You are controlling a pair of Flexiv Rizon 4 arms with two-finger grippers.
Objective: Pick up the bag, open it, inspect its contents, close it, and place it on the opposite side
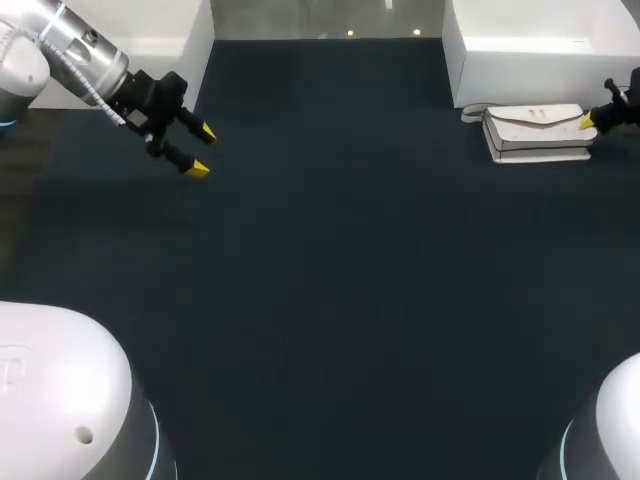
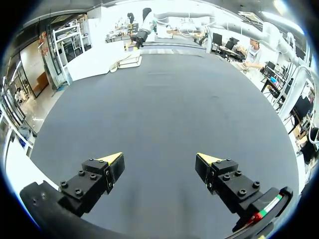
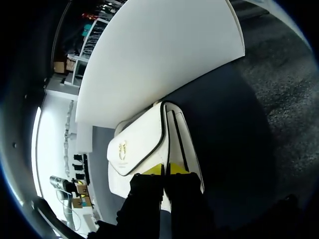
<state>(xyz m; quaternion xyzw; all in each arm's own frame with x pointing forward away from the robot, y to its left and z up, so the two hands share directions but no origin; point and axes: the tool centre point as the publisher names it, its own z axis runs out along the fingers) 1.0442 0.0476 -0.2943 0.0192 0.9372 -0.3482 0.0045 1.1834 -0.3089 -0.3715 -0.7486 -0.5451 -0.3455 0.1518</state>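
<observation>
Right gripper point(image 3: 165, 169) at end of white flap bag point(image 3: 139, 142), black-piped, gold clasp point(image 3: 121, 148)

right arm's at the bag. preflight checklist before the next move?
1. Bag lying on the table, in view: ok.
2. Bag flap down: ok.
3. Right gripper at the bag's end: ok.
4. Right gripper has a hold on the bag: ok.
5. Left gripper open, over bare table, far from the bag: ok.
6. Gap between the bag and the white box: cannot tell; they lie close together.
</observation>
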